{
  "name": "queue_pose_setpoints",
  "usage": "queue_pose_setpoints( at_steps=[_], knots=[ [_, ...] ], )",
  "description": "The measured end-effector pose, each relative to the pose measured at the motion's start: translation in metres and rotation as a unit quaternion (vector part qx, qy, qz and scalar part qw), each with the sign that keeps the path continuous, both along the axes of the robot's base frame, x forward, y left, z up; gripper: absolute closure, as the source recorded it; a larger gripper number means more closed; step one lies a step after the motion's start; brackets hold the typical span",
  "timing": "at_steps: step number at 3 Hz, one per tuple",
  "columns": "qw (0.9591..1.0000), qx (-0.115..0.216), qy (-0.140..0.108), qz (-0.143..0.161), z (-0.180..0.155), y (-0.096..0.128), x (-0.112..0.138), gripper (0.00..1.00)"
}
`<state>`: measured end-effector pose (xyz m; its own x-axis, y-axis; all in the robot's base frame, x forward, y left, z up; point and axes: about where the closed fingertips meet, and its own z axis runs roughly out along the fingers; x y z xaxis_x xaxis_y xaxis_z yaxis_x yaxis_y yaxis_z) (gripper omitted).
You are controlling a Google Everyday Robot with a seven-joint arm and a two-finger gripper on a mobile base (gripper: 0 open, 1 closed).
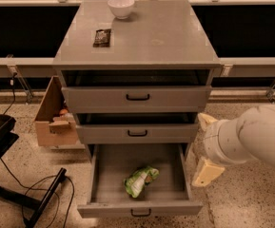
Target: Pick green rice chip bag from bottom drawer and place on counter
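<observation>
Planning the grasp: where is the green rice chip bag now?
In the camera view, the green rice chip bag lies in the open bottom drawer, near its front centre; the gripper hovers right of that drawer.
</observation>
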<state>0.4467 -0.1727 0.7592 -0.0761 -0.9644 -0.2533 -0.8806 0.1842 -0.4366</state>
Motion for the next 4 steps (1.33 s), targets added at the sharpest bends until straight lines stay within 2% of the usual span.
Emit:
queue_pose_setpoints(
  at_steps=[1,2,3,4],
  knots=[
    [0.9999,0.005,-0.011,-0.006,0.0,0.001,0.005,0.0],
    [0.9999,0.008,-0.005,-0.002,-0.009,0.006,0.008,0.0],
    [0.9986,0.045,0.024,0.011,-0.095,0.031,0.036,0.0],
    [0.996,0.08,0.038,0.012,-0.168,0.043,0.069,0.0]
  ],
)
